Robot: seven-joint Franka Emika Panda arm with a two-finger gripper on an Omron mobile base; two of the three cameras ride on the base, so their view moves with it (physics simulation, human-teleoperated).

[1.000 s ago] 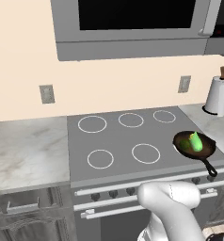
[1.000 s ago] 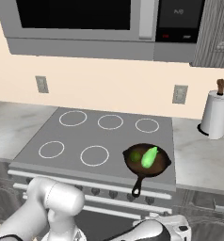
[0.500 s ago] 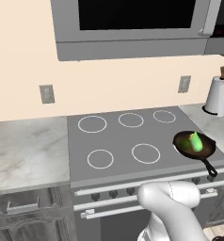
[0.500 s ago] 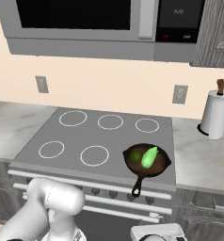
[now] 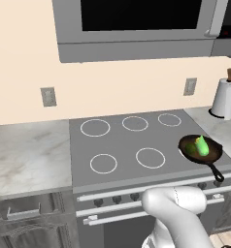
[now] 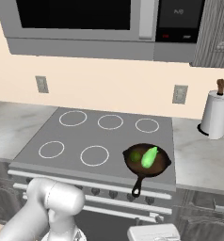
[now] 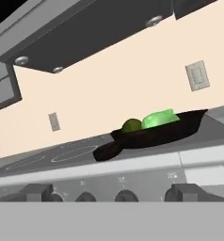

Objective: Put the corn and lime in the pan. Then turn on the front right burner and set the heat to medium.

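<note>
Light-green tapered corn (image 6: 149, 156) and dark olive lime (image 6: 134, 156) lie touching in the round dark skillet (image 6: 162, 167) — the claw's spread can't be told.

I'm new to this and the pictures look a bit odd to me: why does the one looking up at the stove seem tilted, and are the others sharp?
Hand view: taken low at the stove front, rolled, so the wall leans; the pan with lime and corn looks soft. Left base view: even, flat light, no glare, corn crisp. Right base view: likewise sharp; paper towel roll casts no visible shadow.
</note>
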